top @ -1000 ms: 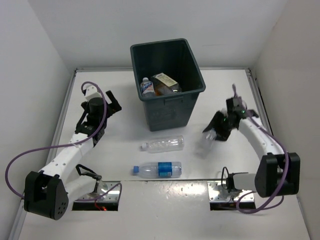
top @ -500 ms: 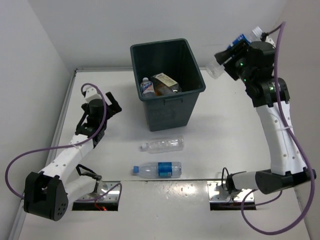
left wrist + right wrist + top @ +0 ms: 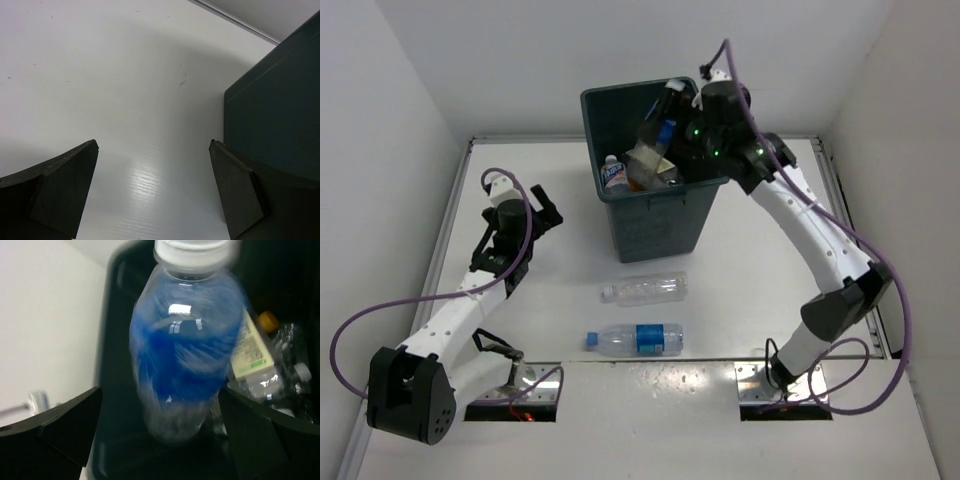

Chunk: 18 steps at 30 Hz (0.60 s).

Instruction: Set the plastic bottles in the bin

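your right gripper (image 3: pixel 160 390) has swung over the bin (image 3: pixel 655 230), fingers apart around a blue-labelled bottle (image 3: pixel 185 350); left gripper (image 3: pixel 153 145) spread above white table (image 3: pixel 100 60).

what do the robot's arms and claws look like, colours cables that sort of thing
The left arm and right arm are slim white links with bulky black joint housings. A loose purple cable loops along each. The left claw and right claw each have two broad, matte black, wedge-shaped fingers. Small green lights glow near the right wrist.
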### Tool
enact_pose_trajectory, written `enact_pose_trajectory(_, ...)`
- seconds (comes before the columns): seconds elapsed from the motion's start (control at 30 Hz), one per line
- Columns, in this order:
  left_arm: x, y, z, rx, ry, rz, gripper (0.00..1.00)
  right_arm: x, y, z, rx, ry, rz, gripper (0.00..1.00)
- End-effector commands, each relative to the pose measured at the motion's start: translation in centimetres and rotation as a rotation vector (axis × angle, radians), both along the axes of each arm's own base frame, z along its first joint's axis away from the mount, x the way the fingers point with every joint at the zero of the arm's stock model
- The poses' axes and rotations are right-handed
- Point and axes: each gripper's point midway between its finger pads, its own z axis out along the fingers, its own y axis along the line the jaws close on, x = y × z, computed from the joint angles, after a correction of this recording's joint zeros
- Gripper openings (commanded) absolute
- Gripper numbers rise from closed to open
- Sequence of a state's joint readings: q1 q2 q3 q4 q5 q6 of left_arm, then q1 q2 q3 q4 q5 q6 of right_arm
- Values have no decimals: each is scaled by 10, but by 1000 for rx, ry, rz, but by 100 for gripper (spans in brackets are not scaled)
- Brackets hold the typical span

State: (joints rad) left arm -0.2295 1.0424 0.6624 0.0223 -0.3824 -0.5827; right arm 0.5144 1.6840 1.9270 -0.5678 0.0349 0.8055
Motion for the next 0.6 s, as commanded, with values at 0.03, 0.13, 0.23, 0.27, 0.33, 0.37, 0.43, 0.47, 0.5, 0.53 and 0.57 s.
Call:
enact_pose_trajectory(0.03,1,6,20,20,-50,27,100,-37,-29,71,18,-237,-51,100)
enact_pose_trajectory(0.13,2,6,25,18,-60,27,100,-40,-38,73,-23,-251,-74,100)
enact_pose_trajectory(0.23,2,4,23,-1,-55,24,100,-46,-46,77,-37,-255,-91,100)
enact_pose_trajectory(0.27,3,3,27,-4,-63,25,100,-47,-50,71,-46,-247,-103,100)
enact_pose_trajectory(0.33,3,3,29,-4,-63,25,100,-61,-55,85,-38,-292,-134,100)
enact_pose_trajectory(0.37,4,1,34,-9,-73,16,100,-65,-55,80,-47,-292,-155,100)
enact_pose_trajectory(0.43,5,0,42,-33,-79,23,100,-86,-58,88,-52,-330,-200,100)
enact_pose_trajectory(0.47,4,0,49,-47,-93,26,100,-92,-57,83,-70,-330,-199,100)
enact_pose_trajectory(0.5,5,2,56,-55,-100,41,100,-99,-58,83,-77,-326,-196,100)
enact_pose_trajectory(0.53,5,3,77,-83,-147,59,100,-105,-62,72,-91,-288,-195,100)
enact_pose_trajectory(0.57,2,9,86,-89,-161,95,100,-109,-65,63,-104,-263,-193,100)
